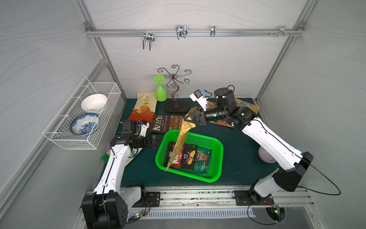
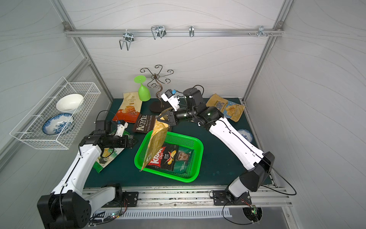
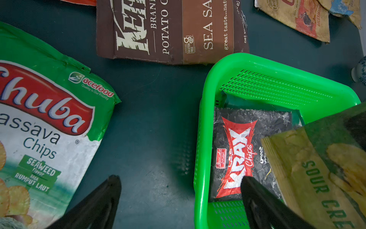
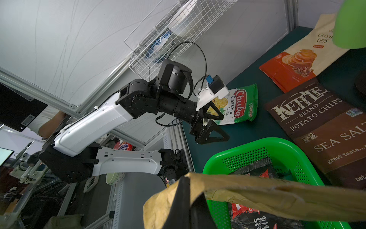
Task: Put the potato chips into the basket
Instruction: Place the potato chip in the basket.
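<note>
The green basket (image 1: pixel 216 147) (image 2: pixel 199 145) lies mid-table holding a black-red Krax bag (image 1: pixel 184 156) (image 3: pixel 237 150) and a dark green bag (image 1: pixel 204 158). My right gripper (image 1: pixel 190 119) (image 4: pixel 191 190) is shut on the top corner of a tan chips bag (image 1: pixel 181 142) (image 2: pixel 156 144) (image 4: pixel 257 190), which hangs tilted over the basket's left part. My left gripper (image 1: pixel 155 141) (image 3: pixel 181 179) stands open and empty beside the basket's left rim (image 3: pixel 200 138). On the mat lie the Kettle bag (image 1: pixel 166 123), Cassava Chips bag (image 1: pixel 145 107), white-green Chuba bag (image 3: pixel 45 123) and tan bags (image 2: pixel 225 107) at the back right.
A white wire rack (image 1: pixel 59 136) with two bowls hangs on the left wall. An upturned green goblet (image 1: pixel 160 91) and a metal scroll stand (image 1: pixel 175 93) stand at the back. A purple bowl (image 1: pixel 265 155) sits under the right arm, and a blue-white dish (image 2: pixel 245 134) lies beside it.
</note>
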`<move>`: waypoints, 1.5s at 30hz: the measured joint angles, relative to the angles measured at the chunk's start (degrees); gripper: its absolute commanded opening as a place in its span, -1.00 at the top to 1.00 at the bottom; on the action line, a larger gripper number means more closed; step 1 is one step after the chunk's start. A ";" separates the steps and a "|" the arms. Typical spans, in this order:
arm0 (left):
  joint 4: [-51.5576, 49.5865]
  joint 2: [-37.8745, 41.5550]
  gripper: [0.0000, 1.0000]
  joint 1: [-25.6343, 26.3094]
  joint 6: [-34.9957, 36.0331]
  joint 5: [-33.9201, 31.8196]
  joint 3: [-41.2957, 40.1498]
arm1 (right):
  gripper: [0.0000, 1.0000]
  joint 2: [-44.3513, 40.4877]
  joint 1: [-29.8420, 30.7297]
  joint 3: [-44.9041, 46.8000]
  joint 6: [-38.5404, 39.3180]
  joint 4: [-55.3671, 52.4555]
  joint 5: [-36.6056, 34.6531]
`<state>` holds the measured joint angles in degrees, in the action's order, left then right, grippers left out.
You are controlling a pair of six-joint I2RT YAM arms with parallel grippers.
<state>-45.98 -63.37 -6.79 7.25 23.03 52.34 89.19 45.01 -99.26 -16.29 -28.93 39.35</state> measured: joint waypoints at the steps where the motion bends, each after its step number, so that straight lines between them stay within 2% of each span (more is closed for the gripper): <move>1: 0.00 -0.04 -0.97 -0.04 0.00 0.00 0.00 | 1.00 0.76 0.20 -0.79 0.70 -0.22 -0.15; 13: 0.00 -0.11 -0.97 -0.09 0.02 -0.02 0.00 | 1.00 12.22 0.52 -11.21 7.19 -2.47 -0.13; 22: 0.00 -0.11 -0.97 -0.35 0.02 0.02 0.00 | 1.00 23.80 0.52 -23.12 9.88 -5.01 1.14; 27: 0.00 -0.11 -0.97 -0.42 0.02 0.07 0.00 | 1.00 27.04 0.52 -26.14 10.84 -6.32 1.55; 38: 0.00 -0.11 -0.97 -0.46 0.02 0.09 0.00 | 1.00 27.45 0.52 -25.40 12.59 -7.06 1.62; 45: 0.00 -0.11 -0.97 -0.61 0.02 0.11 0.00 | 1.00 22.25 0.98 -14.21 13.22 -5.31 1.03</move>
<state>-45.98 -63.48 -7.40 7.27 23.14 52.34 111.44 46.00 -113.47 -3.07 -34.24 40.38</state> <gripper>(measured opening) 0.986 0.043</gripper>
